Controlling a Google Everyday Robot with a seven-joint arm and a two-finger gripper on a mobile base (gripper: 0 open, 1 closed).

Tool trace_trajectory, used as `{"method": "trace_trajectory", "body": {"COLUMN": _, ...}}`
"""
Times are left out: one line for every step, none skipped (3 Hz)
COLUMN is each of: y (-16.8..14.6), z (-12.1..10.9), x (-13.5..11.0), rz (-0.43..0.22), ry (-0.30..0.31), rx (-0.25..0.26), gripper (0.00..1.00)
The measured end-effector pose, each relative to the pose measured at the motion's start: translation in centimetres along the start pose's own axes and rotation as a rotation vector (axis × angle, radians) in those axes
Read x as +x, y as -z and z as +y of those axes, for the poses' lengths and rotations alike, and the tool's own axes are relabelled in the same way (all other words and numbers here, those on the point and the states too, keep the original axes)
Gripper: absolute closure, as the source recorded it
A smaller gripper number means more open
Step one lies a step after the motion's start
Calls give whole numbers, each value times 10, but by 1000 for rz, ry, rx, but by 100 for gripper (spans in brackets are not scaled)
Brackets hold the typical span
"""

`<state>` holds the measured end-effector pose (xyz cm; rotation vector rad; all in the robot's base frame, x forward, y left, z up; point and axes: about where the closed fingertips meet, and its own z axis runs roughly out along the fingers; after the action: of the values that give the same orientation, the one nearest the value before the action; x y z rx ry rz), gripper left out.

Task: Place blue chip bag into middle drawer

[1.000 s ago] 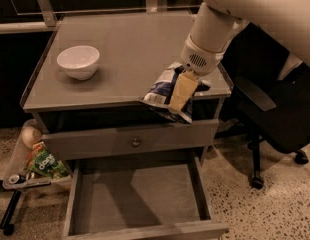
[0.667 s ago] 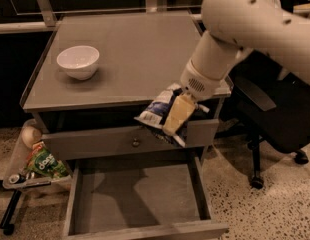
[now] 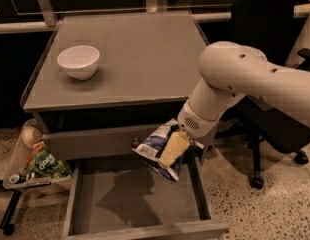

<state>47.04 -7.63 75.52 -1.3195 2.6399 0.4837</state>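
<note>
The blue chip bag (image 3: 156, 149), dark blue with white ends, hangs in my gripper (image 3: 171, 151), which is shut on it. I hold it in the air over the right part of the open middle drawer (image 3: 120, 196), just in front of the cabinet's front face. The drawer is pulled out at the bottom, with low side walls and a bare grey floor that carries the arm's shadow. My white arm (image 3: 245, 84) reaches in from the right.
A white bowl (image 3: 78, 61) stands on the grey cabinet top (image 3: 140, 54) at the left. A green snack packet (image 3: 45, 165) lies on a low rack left of the drawer. A black office chair (image 3: 267, 29) stands at the right.
My gripper with the blue chip bag has moved down and forward, off the cabinet top's front edge to a spot over the open drawer.
</note>
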Motion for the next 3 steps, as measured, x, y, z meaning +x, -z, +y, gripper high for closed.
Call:
{"method": "trace_trajectory", "body": {"y": 1, "z": 0, "x": -1, "rz": -2, "ry": 1, "rx": 1, "gripper": 100}}
{"method": "trace_trajectory", "body": {"y": -22, "z": 4, "x": 5, "rz": -18, "ry": -22, "rx": -36, "gripper": 100}}
{"method": "trace_trajectory", "body": {"y": -80, "z": 15, "x": 23, "rz": -51, "ry": -111, "rx": -114, "gripper": 100}}
